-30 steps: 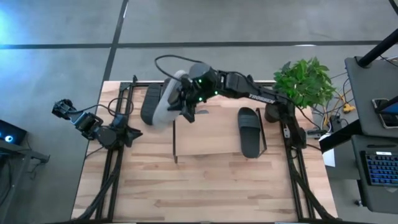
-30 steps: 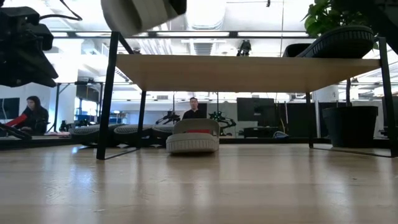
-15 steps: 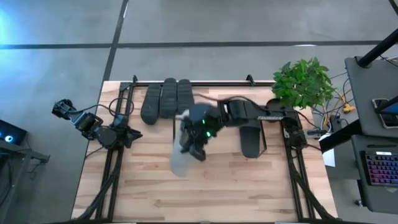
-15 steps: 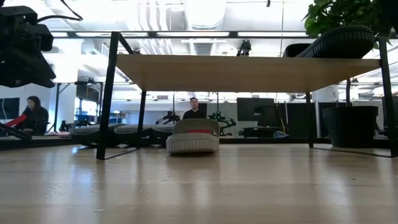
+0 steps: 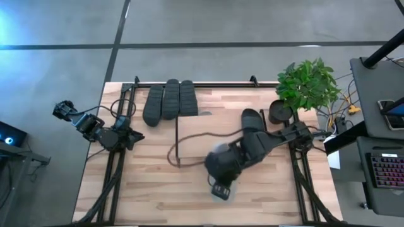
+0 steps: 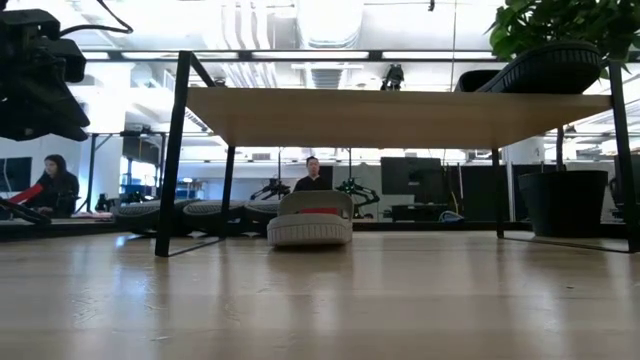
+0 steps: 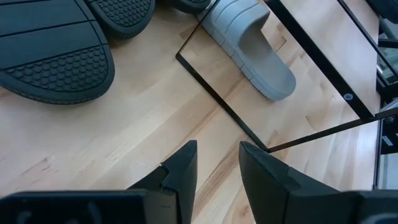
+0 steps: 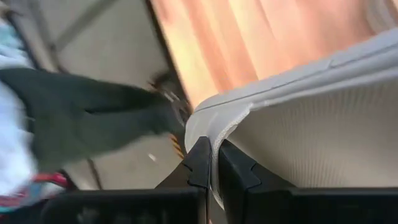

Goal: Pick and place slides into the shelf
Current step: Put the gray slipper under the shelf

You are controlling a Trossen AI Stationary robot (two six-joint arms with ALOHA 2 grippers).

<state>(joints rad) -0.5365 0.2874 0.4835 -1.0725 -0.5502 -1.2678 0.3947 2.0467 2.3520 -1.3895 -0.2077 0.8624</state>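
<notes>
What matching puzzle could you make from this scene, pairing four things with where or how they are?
Things:
A. right hand
B. left hand
C. lone black slide
D. three dark slides

Places or states:
1. side by side on the table, at its far edge
2. open, holding nothing
3. shut on a light grey slide
4. lying on the top board of the shelf

Pairs: A-3, B-2, C-4, D-1
</notes>
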